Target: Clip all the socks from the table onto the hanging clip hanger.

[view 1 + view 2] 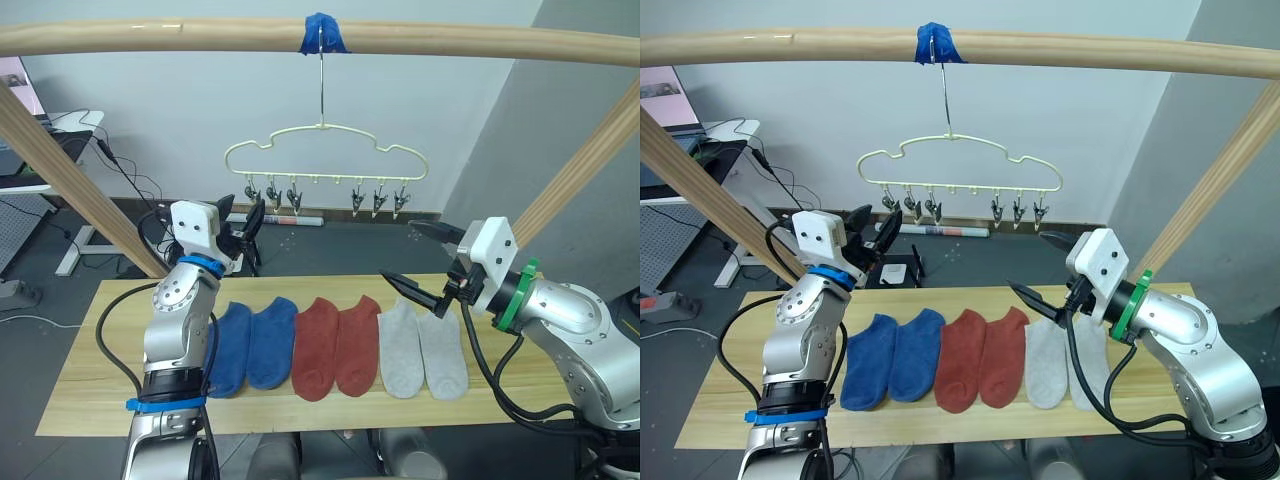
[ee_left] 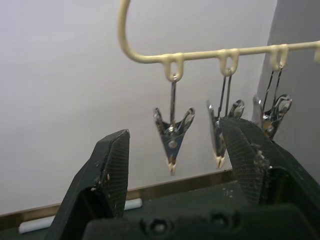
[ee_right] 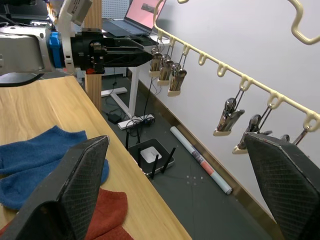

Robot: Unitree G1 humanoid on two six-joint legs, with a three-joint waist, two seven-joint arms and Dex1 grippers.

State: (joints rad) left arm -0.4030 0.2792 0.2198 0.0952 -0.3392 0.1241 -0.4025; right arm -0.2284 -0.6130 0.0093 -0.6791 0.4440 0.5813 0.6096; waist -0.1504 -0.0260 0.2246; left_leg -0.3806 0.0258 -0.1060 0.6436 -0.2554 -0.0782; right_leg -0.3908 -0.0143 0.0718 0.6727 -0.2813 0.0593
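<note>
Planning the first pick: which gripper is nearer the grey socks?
Right. The right gripper hangs open well above the grey socks; the left gripper is raised by the hanger's left clips.

L arm bent up at the elbow, wrist raised, left gripper (image 1: pixel 243 222) held high w/ fingers apart, nothing between them. R arm reaches in from the side, right gripper (image 1: pixel 422 262) wide open, empty, pointing inward.
</note>
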